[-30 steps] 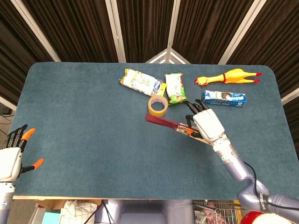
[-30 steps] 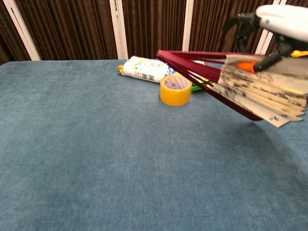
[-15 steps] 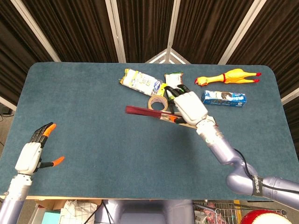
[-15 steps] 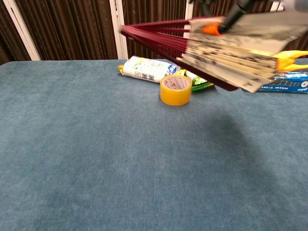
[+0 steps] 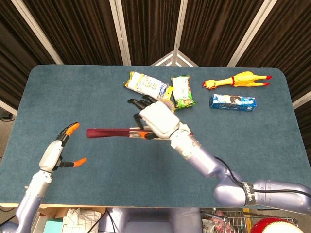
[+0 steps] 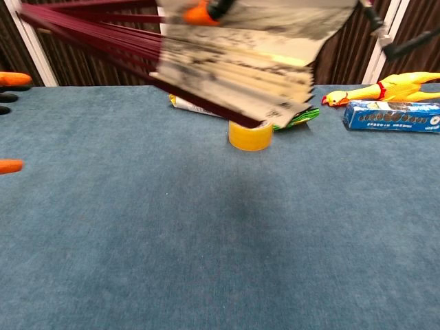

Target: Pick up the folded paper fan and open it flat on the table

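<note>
My right hand (image 5: 156, 119) holds the folded paper fan (image 5: 109, 132) above the middle of the table, its dark red ribs pointing left. In the chest view the fan (image 6: 227, 58) fills the top of the frame, partly spread, with printed cream paper and red sticks, blurred by motion. Only an orange fingertip of the right hand (image 6: 201, 10) shows there, at the top edge. My left hand (image 5: 59, 150) hovers open near the table's front left, orange fingertips spread; in the chest view just the tips of the left hand (image 6: 10, 79) appear at the left edge.
A yellow tape roll (image 6: 250, 135) sits behind the fan. Two snack packets (image 5: 146, 84) (image 5: 181, 90), a rubber chicken (image 5: 236, 79) and a blue box (image 5: 233, 102) lie along the back of the blue-felt table (image 5: 272, 145).
My right hand has carried the fan leftward over the table's middle. The left hand has moved right, toward the fan's rib end.
</note>
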You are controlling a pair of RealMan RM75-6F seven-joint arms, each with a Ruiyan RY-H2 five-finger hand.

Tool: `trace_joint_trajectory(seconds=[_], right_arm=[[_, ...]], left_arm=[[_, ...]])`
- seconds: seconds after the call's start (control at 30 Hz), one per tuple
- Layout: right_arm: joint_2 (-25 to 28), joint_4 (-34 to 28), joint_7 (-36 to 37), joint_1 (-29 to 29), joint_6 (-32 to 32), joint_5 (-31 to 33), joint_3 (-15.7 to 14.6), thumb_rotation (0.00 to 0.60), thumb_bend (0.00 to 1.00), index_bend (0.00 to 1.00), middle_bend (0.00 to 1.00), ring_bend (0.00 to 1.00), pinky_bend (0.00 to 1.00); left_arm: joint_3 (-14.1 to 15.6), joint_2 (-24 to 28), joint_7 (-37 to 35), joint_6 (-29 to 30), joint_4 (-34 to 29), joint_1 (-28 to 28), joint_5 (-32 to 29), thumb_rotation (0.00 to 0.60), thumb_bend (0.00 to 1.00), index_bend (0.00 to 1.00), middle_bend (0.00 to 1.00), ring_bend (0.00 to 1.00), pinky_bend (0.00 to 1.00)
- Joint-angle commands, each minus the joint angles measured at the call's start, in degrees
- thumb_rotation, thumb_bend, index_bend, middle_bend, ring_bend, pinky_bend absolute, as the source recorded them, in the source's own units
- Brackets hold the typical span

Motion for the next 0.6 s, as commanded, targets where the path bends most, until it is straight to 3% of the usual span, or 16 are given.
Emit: trace_joint_trajectory(seconds=[0.03, 0.37, 0.6], right_arm=[[-1.78, -1.69, -0.57, 1.91, 1.48, 1.16, 0.42, 0.600, 0.41, 0.71, 0.18, 0.26, 0.15], [-7.07, -3.15, -3.97, 6.66, 5.72, 1.82, -0.94, 0.600, 0.41, 0.71, 0.18, 0.26, 0.15], [-8.33, -4.36, -6.20, 8.44, 8.66, 3.43, -1.56, 0.600, 0.41, 0.72, 0.18, 0.26, 0.15]], left_arm=[[0.29, -1.10, -1.84, -1.38, 0.30, -1.27, 0.56, 0.600, 0.14, 0.03, 0.02, 0.00, 0.00], [1.36, -4.64, -7.77, -3.43, 0.15, -3.37, 1.18, 0.600, 0.14, 0.08, 0.03, 0.00, 0.01], [1.56, -7.31, -16.08, -5.71, 0.62, -5.55, 1.35, 0.600, 0.14, 0.14, 0.06, 0.00, 0.02]])
